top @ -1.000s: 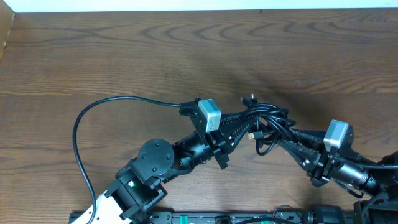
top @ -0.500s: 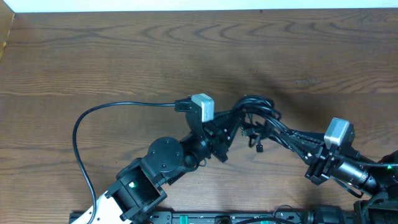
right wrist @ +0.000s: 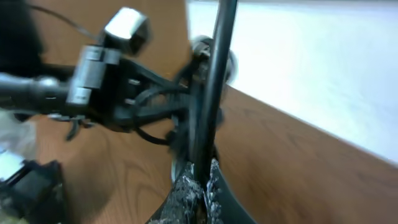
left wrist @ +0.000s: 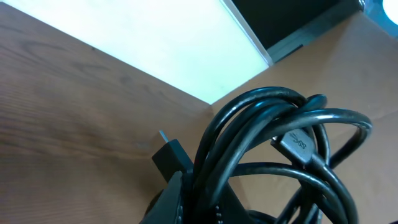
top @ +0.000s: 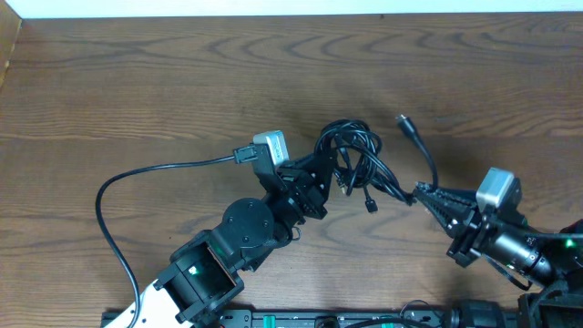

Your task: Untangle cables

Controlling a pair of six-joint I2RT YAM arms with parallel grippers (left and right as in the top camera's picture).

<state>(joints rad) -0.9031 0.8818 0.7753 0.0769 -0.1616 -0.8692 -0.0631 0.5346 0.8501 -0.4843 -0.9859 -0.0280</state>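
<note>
A bunch of thin black cables [top: 351, 150] hangs looped at the table's middle. My left gripper [top: 317, 175] is shut on its left side. In the left wrist view the loops [left wrist: 267, 134] rise out of the shut jaws [left wrist: 205, 202], with a flat plug [left wrist: 295, 144] among them. My right gripper [top: 421, 193] is shut on one cable strand [top: 426, 162] that curves up to a plug [top: 404, 120]. In the right wrist view that strand [right wrist: 214, 81] runs straight up from the pinched fingertips [right wrist: 203, 180]. A small plug [top: 372, 205] dangles below the bunch.
The left arm's own thicker cable [top: 137, 178] loops over the wooden table [top: 182, 82] on the left. A white strip [top: 273, 7] marks the far edge. The left arm's body [top: 241, 232] lies close below the bunch.
The left gripper has carried the bunch left and away from the right arm. The right gripper has stayed about in place, and one strand with its plug now stretches out of the bunch.
</note>
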